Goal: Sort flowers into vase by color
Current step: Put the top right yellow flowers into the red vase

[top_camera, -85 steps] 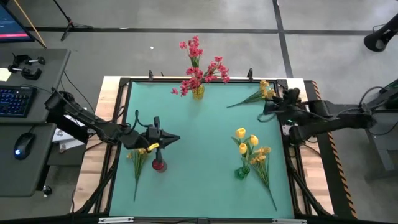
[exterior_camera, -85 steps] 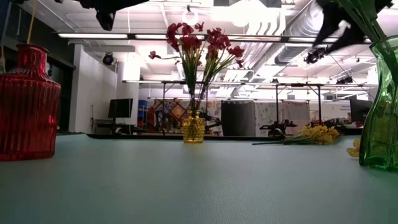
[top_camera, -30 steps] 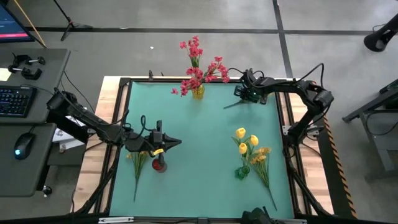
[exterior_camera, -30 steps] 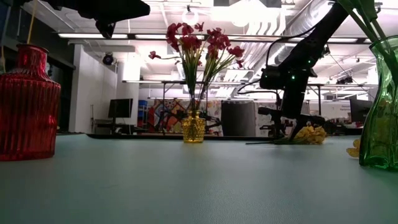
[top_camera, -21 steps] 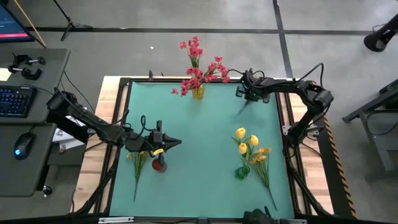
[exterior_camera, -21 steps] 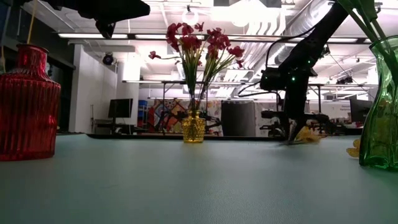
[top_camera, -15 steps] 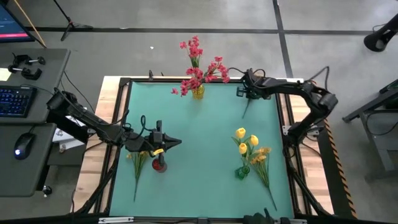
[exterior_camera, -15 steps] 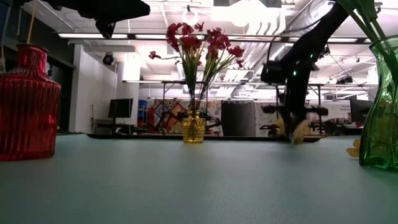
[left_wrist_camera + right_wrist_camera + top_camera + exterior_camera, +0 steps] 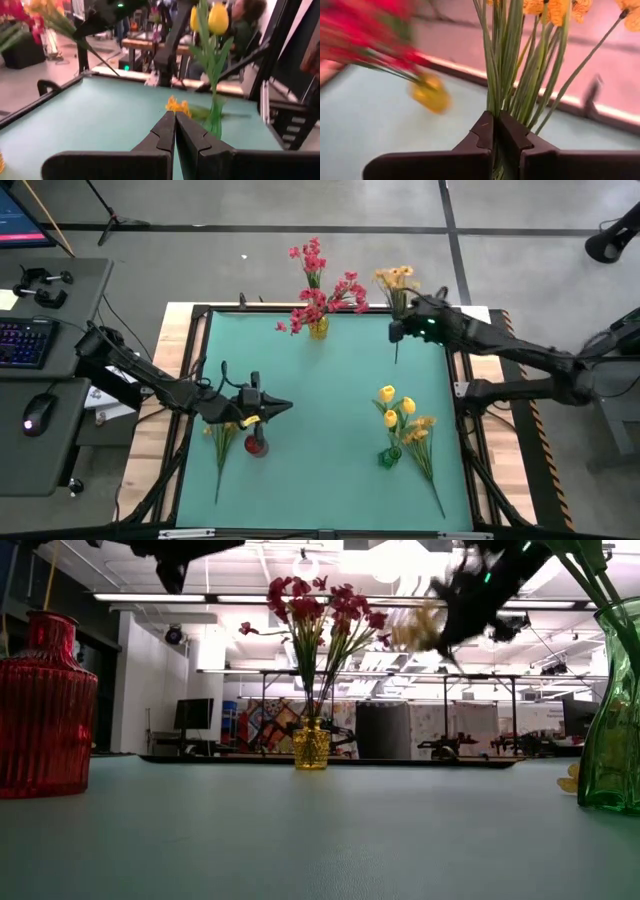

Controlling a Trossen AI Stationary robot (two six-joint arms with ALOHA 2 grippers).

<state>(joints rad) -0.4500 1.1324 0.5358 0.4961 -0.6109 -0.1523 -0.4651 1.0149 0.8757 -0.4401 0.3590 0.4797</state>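
Orange-yellow spray [image 9: 394, 277] is up off the table, clamped by its green stems in the right gripper [image 9: 400, 330] near the far right corner of the green mat [image 9: 330, 410]; blossoms point past the table's back edge, stem tail hangs down over the mat. Right wrist view: fingers [image 9: 512, 137] pressed together around the stem bundle [image 9: 512, 70], only the stems between them. Yellow vase [image 9: 318, 329] with red-pink blossoms [image 9: 322, 288] stands at the far edge, just left of that gripper, not touching. Left gripper [image 9: 262, 408] hovers over the near left of the mat, right above the red vase [image 9: 257, 446]; its fingers [image 9: 165, 135] are closed tip to tip, holding nothing. Another orange-yellow spray [image 9: 222, 442] lies flat beside the red vase. Green vase [image 9: 388, 456] at near right holds yellow tulip buds [image 9: 392, 408], with a further orange-yellow spray [image 9: 422, 442] lying just beside it on the mat.
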